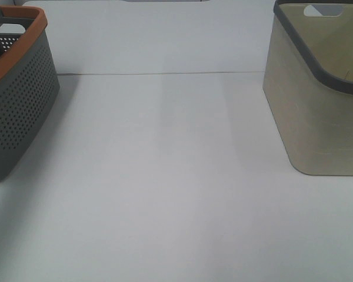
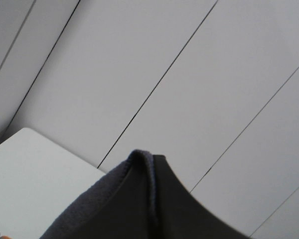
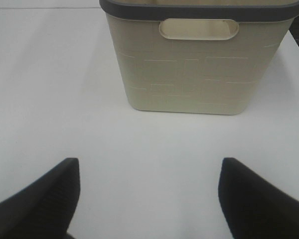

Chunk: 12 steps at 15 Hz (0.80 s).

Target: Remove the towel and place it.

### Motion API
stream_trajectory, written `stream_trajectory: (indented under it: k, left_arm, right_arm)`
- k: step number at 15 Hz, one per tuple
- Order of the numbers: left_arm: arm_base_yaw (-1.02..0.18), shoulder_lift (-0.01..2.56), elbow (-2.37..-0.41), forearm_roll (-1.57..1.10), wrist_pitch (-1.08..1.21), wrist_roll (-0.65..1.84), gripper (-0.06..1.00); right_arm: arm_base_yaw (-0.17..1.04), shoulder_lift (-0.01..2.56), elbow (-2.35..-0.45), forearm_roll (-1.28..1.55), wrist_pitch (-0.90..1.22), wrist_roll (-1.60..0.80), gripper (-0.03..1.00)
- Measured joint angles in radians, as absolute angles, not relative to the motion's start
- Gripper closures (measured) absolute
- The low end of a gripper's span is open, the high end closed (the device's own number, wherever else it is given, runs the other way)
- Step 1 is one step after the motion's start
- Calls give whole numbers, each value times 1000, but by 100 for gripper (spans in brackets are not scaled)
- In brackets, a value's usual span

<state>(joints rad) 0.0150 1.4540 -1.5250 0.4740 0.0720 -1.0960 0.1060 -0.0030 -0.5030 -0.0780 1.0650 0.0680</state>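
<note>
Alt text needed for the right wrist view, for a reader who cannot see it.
The right gripper is open, its two black fingers spread wide over a white table and holding nothing. Beyond it on the table stands a beige rectangular plastic basket with a dark grey rim and an oval handle cut-out.

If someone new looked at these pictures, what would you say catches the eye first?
Two baskets flank the white table: a grey basket with an orange rim at the left edge and a beige basket with a grey rim at the right. In the left wrist view the gripper's dark fingers loom close, shut, against a panelled wall. The right gripper stands open, facing the beige basket.
</note>
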Motion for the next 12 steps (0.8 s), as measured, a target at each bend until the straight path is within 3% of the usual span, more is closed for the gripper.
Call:
stream_trajectory:
  k: [3, 12]
  left_arm:
    - [-3, 1438, -1570, 466, 59, -1096, 94]
    - [-220, 1437, -1752, 482, 33, -1096, 94]
  right_arm:
    - [106, -3, -503, -78, 1065, 68, 21]
    - [106, -3, -520, -55, 967, 67, 21]
